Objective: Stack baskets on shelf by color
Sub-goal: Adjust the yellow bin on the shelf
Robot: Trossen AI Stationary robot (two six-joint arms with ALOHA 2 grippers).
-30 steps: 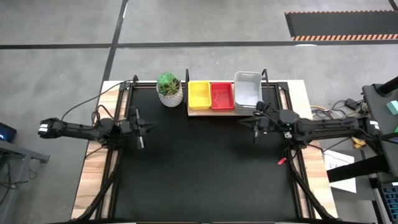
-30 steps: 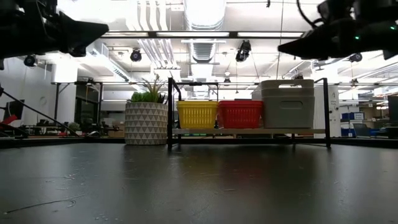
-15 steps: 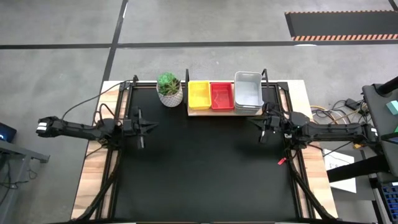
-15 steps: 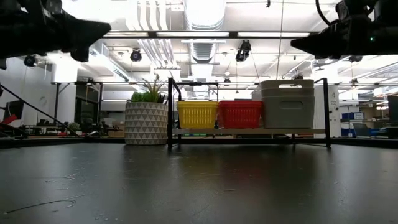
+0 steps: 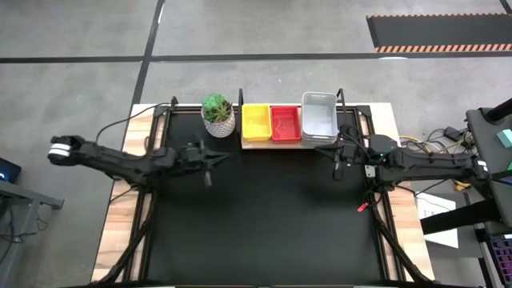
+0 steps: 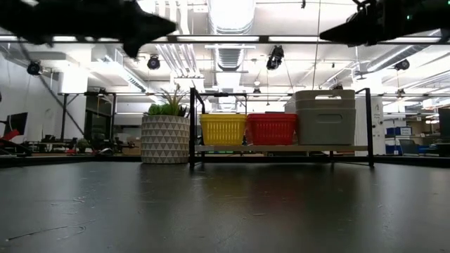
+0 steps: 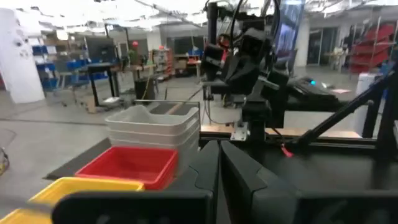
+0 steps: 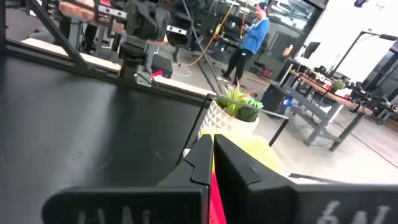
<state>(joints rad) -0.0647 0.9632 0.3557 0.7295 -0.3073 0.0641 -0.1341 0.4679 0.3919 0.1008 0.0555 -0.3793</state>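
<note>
The baskets stand in three stacks on the wooden shelf (image 5: 272, 144) at the table's far edge: yellow (image 5: 256, 122), red (image 5: 286, 122) and grey-white (image 5: 318, 116). In the low view the yellow (image 6: 223, 129), red (image 6: 271, 129) and taller grey (image 6: 325, 117) stacks rest with their bottoms on the board (image 6: 281, 148). My left gripper (image 5: 218, 155) hovers shut over the table's left half, pointing right, near the plant pot. My right gripper (image 5: 318, 147) hovers shut just in front of the grey stack, pointing left. Neither holds anything.
A white patterned pot with a green plant (image 5: 218, 116) stands left of the shelf. Black posts (image 6: 191, 126) rise at the shelf's ends. The black tabletop (image 5: 264, 216) stretches in front of the shelf. A person in blue (image 8: 249, 37) stands far off in the room.
My left gripper has swung toward the table's right, out over the black top toward the shelf, and has risen. My right gripper has drawn back a little toward the right edge and risen. The baskets have kept still.
</note>
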